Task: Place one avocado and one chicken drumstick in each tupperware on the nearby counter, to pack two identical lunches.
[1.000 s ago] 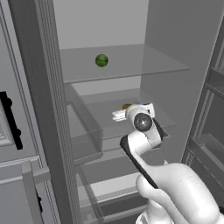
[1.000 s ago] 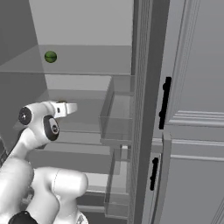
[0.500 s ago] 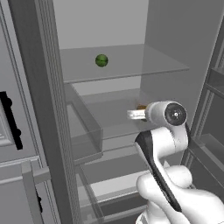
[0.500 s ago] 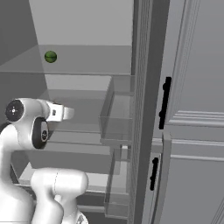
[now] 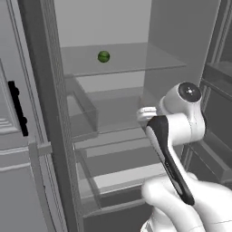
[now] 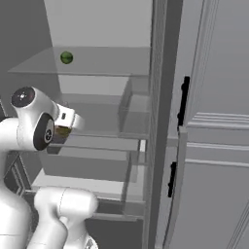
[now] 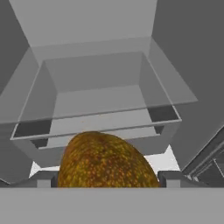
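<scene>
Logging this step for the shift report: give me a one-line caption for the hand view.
Gripper closed around the mustard-brown avocado, facing a clear fridge drawer.

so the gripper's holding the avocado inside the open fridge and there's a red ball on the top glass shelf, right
Not quite: the ball on the top glass shelf is green, not red, as the left base view shows. The rest stands: the gripper holds the avocado between its fingers inside the open fridge.

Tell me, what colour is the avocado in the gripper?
Mustard-yellow speckled with olive-brown; the avocado shows best in the hand view.
</scene>
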Available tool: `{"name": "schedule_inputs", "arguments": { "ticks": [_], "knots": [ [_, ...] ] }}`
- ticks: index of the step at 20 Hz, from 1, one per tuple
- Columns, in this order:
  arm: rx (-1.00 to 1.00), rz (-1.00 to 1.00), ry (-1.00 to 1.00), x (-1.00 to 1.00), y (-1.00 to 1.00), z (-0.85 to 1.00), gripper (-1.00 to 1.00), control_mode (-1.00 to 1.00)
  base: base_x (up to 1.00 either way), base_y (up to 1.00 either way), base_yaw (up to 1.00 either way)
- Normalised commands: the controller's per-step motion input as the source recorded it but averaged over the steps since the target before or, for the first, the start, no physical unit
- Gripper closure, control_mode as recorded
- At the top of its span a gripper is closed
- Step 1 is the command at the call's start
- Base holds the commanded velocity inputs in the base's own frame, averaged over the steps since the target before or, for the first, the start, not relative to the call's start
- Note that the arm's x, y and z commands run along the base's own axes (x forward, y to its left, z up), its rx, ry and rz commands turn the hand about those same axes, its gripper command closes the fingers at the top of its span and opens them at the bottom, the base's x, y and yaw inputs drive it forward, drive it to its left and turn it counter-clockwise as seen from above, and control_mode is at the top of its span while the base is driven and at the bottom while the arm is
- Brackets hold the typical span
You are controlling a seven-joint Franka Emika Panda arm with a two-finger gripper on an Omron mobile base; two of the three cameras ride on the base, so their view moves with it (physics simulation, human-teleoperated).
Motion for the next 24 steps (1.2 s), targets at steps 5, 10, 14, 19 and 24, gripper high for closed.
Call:
{"name": "schedule_inputs", "arguments": {
  "ticks": [5, 10, 14, 19, 24],
  "knots": [
    [0.00, 0.00, 0.00, 0.00, 0.00, 0.00, 1.00, 1.00, -0.93, -0.08, 0.61],
    [0.00, 0.00, 0.00, 0.00, 0.00, 0.00, 1.00, 1.00, -0.70, 0.00, 0.80],
    [0.00, 0.00, 0.00, 0.00, 0.00, 0.00, 1.00, 1.00, -0.73, 0.00, 0.78],
    [0.00, 0.00, 0.00, 0.00, 0.00, 0.00, 1.00, 1.00, -0.73, 0.19, 0.79],
    [0.00, 0.00, 0.00, 0.00, 0.00, 0.00, 1.00, 1.00, 0.63, 0.24, 0.50]
  ]
}}
